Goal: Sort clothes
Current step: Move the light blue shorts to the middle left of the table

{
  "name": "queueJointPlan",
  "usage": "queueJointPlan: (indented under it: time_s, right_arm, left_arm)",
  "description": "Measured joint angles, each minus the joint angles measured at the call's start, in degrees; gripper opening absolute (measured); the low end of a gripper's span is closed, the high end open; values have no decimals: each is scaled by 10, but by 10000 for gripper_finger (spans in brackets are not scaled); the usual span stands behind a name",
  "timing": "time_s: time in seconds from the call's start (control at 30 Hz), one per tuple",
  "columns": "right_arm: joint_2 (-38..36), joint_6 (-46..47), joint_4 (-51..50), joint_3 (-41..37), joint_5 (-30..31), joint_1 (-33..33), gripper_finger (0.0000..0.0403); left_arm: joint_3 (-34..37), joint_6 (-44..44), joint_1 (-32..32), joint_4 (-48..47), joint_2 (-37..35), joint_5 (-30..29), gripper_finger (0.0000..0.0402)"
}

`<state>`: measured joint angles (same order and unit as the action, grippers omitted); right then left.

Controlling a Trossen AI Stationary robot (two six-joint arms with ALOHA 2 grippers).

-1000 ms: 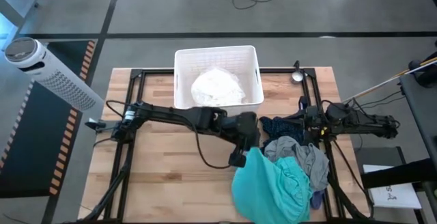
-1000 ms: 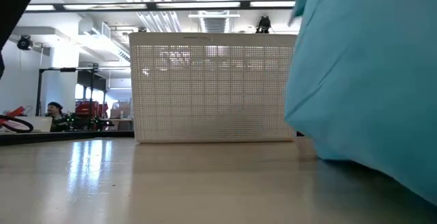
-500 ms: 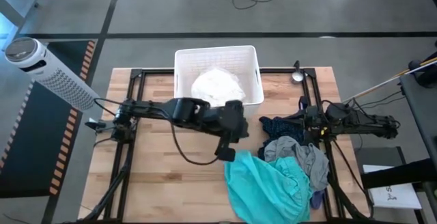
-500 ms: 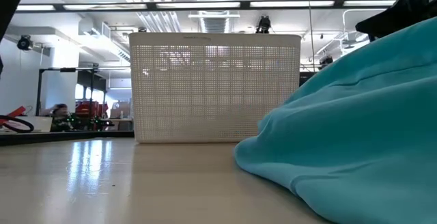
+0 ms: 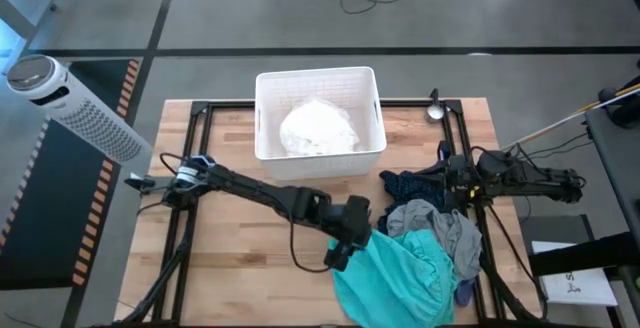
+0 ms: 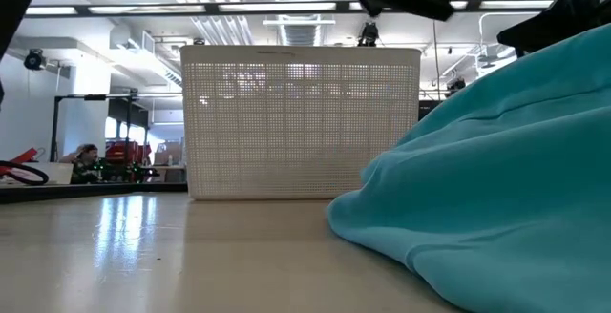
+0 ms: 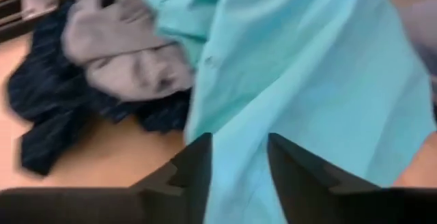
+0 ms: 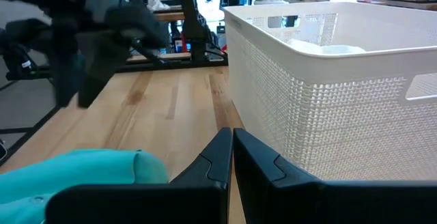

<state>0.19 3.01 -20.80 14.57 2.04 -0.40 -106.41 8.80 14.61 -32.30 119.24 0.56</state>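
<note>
On the high view, taking the middle of the wooden bench [image 5: 230,258] as the clock's centre, the left gripper [image 5: 340,253] hangs at about 5 o'clock, at the far-left edge of the teal garment [image 5: 395,278]. Its wrist view shows the two dark fingers [image 7: 194,176] parted with a gap between them and teal cloth [image 7: 307,80] spread beneath and beyond; the jaws stand part open with nothing clamped between them.

The teal garment lies heaped at 4 to 5 o'clock, reaching the bench's near edge. Touching it on the far-right side is a grey garment [image 5: 445,230], and beyond that, at about 3 o'clock, a navy-black one [image 5: 410,186]. A small lavender piece [image 5: 463,290] peeks out at the pile's right near corner. In the left wrist view the grey cloth [image 7: 126,53] lies over the dark one [image 7: 41,115].

The white bin [image 5: 320,156] stands at 12 o'clock with a white garment [image 5: 318,128] inside it, well apart from the pile.

The right gripper [image 8: 232,157] waits at 3 o'clock by the bench's right rail, its jaws pressed together on nothing, facing the bin's wall [image 8: 328,115].

In the low view the teal cloth [image 6: 487,179] fills the right side, with the bin [image 6: 301,122] behind it.
</note>
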Motion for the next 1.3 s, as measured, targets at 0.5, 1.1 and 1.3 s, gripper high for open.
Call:
queueJointPlan:
  time_s: [0.5, 1.1, 1.3]
  right_arm:
    - [0, 0, 0, 0, 0, 0, 0]
    - [0, 0, 0, 0, 0, 0, 0]
    - [0, 0, 0, 0, 0, 0, 0]
  left_arm:
    - [67, 64, 14, 118, 3, 0, 252]
    - [52, 89, 13, 139, 45, 1, 208]
    - [57, 86, 13, 142, 45, 11, 223]
